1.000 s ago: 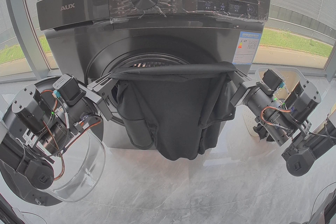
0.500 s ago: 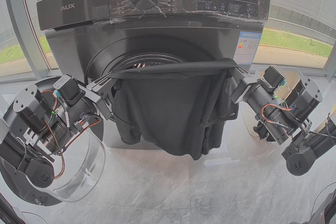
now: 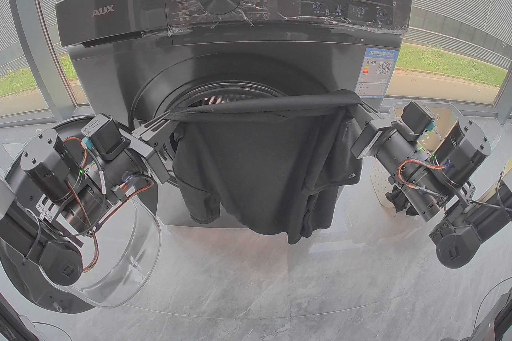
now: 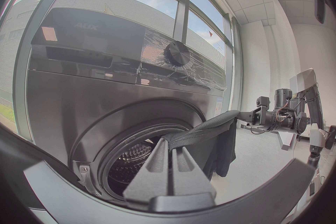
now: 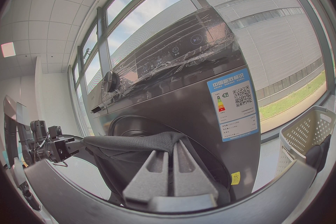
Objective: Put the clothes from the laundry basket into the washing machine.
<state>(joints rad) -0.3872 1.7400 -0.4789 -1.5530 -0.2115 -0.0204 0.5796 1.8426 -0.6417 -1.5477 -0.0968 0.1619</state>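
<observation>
- Holding a dark garment (image 3: 256, 166) stretched between them, the left gripper (image 3: 168, 119) and the right gripper (image 3: 356, 111) stand at either side of the washing machine (image 3: 133, 65). Each pair of fingers is clenched on one end of the top hem.
- The hem runs taut across the drum opening (image 3: 224, 94). The rest of the garment hangs in front of the opening, outside the drum and clear of the floor.
- The glass door (image 3: 122, 257) stands swung open beside the left arm.
- As I judge it, loading is the step in hand. The hem spans wider than the mouth, so the grippers would need to come closer together, push the cloth into the drum and only then let go.
- The hanging bulk could catch on the lip.
- The white perforated laundry basket (image 5: 304, 130) stands on the floor to the machine's right. Dark cloth (image 5: 320, 154) drapes over its rim, so more probably remains to load.
- Markings:
  - a logo (image 3: 103, 10) on the top panel's left
  - lit icons on the film-wrapped control panel (image 3: 346, 9)
  - a blue-bordered energy label (image 3: 377, 71) with coloured bars and a square code
  - a small yellow sticker (image 5: 236, 178) lower down
</observation>
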